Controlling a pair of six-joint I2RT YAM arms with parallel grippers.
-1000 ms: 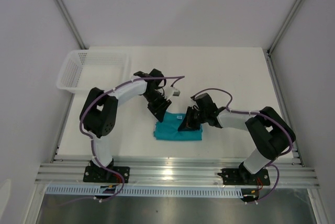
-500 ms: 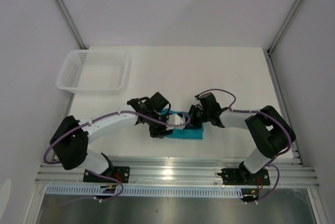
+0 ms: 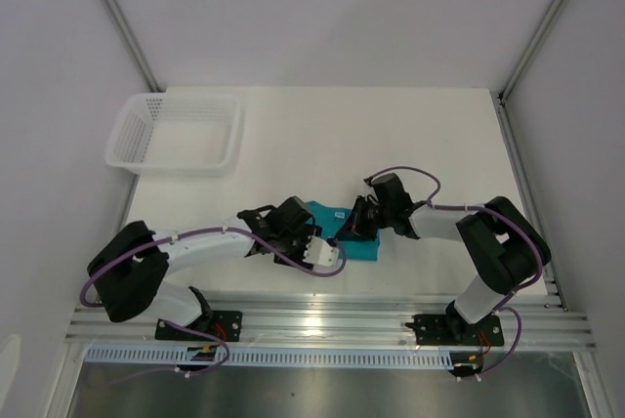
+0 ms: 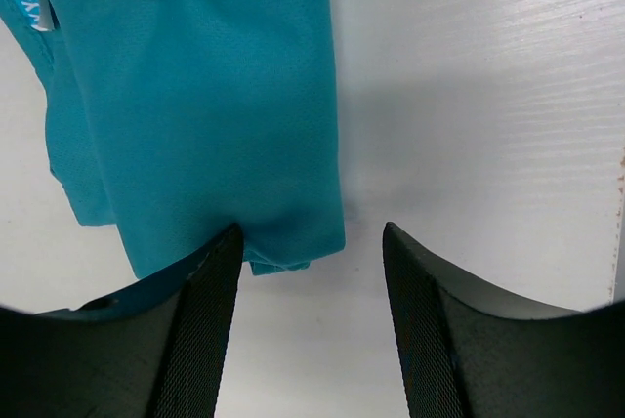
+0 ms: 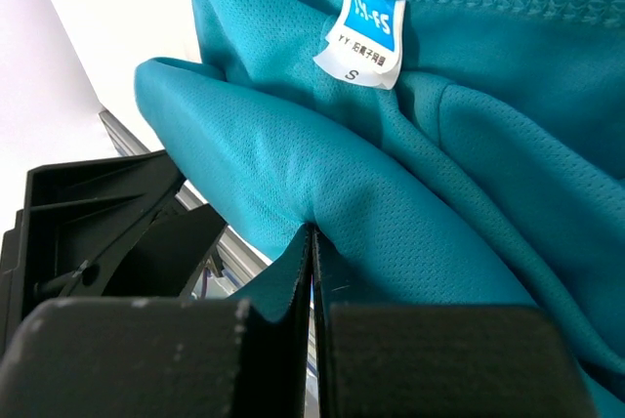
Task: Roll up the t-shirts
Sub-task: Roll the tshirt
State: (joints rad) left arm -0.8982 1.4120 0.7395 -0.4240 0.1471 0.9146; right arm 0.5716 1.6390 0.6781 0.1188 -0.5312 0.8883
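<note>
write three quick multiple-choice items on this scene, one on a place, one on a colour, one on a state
1. Where on the table does the white basket stand?
A. far left corner
B. near right corner
C. centre

2. What colour is the t-shirt?
A. red
B. teal
C. yellow

3. How is the right end effector?
A. shut on a fold of the t-shirt
B. wide open over the basket
C. open and empty

Answers:
1 A, the top view shows it at the far left corner.
2 B, both wrist views show teal cloth.
3 A, the right wrist view shows its jaws closed with cloth pinched between them.
</note>
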